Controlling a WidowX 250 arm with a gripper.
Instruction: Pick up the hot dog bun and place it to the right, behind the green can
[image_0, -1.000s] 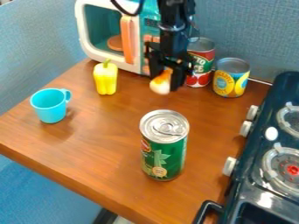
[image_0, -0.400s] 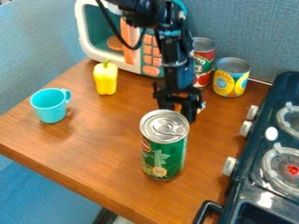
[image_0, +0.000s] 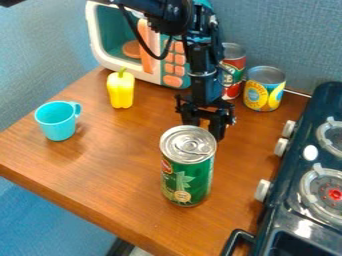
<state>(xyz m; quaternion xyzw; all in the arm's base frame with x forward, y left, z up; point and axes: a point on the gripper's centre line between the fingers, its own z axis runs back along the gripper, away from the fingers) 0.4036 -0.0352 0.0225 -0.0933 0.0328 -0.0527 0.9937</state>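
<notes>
You are holding the gripper (image_0: 204, 125) pointed down, just behind the green can (image_0: 187, 180) as the camera is seeing them. You are not getting a full view of its lower end, because the can's top is covering part of it, but you can tell that the gripper's fingers are standing apart, not together.

From the gripper, the green can is lying toward the camera and a little to the left. It is standing upright on the surface (image_0: 113, 165), its long axis running up and down, much the same way the gripper is hanging. The two are overlapping in your view, and you cannot tell whether they are touching or how much depth is separating them.

Behind the gripper, the red can (image_0: 234, 72) is standing upright, with the arm (image_0: 200, 57) partly hiding it. The yellow can (image_0: 264, 91) is standing just to its right, also upright.

Farther out to the left of the gripper, the yellow pepper (image_0: 121, 90) is standing on end in front of the microwave (image_0: 158, 67), and the blue cup (image_0: 56, 121) is sitting upright near the left edge, its handle facing the pepper's side. To the right, the stove (image_0: 284, 215) is running along the surface.
</notes>
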